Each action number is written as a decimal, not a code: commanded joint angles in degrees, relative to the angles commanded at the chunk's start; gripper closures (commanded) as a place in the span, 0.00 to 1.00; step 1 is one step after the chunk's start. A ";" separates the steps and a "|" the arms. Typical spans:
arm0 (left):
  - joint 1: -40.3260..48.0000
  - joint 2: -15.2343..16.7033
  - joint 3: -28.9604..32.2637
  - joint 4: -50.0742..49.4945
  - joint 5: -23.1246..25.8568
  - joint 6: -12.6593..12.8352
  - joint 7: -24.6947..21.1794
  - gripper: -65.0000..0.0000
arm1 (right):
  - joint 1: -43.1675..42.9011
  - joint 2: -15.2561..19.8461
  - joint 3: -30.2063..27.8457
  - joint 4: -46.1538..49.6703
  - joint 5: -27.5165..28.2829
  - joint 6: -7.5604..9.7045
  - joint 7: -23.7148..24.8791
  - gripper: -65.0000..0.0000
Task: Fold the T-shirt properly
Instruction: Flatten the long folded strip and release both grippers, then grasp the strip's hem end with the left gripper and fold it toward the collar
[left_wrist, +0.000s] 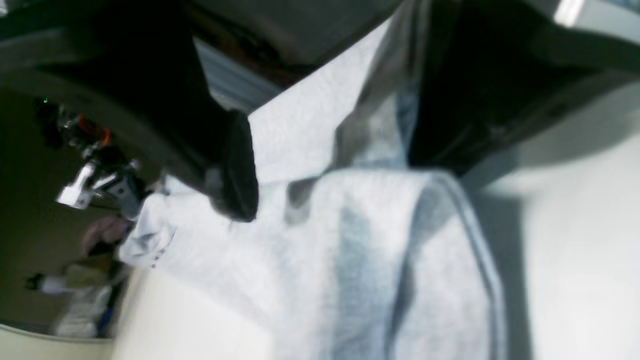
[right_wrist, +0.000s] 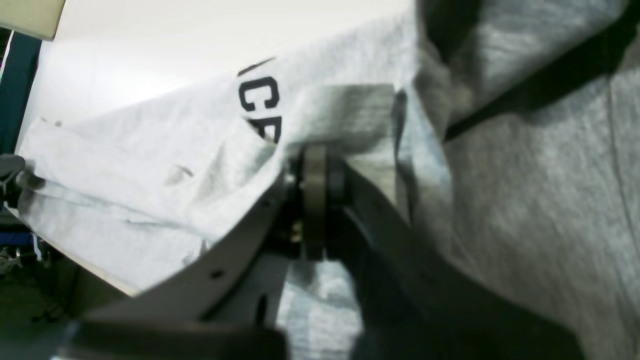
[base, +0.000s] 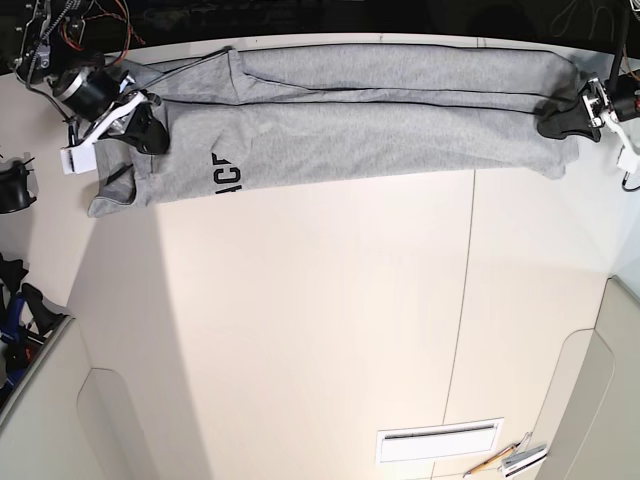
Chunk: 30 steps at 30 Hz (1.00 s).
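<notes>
The T-shirt (base: 350, 140) lies on the pale table (base: 320, 300) as a long, narrow strip, running from left to right across the far part of the base view. Its long folds run lengthwise, with one band of cloth along the far side and another along the near side. Black letters (base: 228, 172) show toward the strip's left end, by its near edge. At that left end the cloth is bunched, and a rumpled corner sticks out toward the near side.

The right gripper (right_wrist: 315, 200) is over the left end of the strip in the base view. Its fingers are closed together against the rumpled cloth; whether any cloth is pinched between them, I cannot tell.

The left gripper (left_wrist: 345, 185) is at the opposite end, on the right in the base view. Its fingers are apart, with grey cloth showing in the gap between them. The cloth there rises in soft ridges, blurred in the left wrist view.

On the near side of the table, right of the middle, sits a white tray (base: 440, 441). Just to its right are some pens (base: 495, 457), lying at a slant.
</notes>
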 joint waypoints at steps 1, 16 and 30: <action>0.02 -0.13 0.02 0.98 0.00 0.00 0.00 0.78 | 0.00 0.02 0.00 0.00 0.17 0.00 0.00 1.00; -7.72 -8.35 -1.16 6.25 9.43 0.00 -0.41 1.00 | 1.07 0.02 1.62 6.01 3.48 0.22 -1.97 1.00; -2.21 -0.94 -1.03 40.59 8.75 0.00 0.00 1.00 | 1.29 0.02 2.82 6.99 1.05 0.20 -1.42 1.00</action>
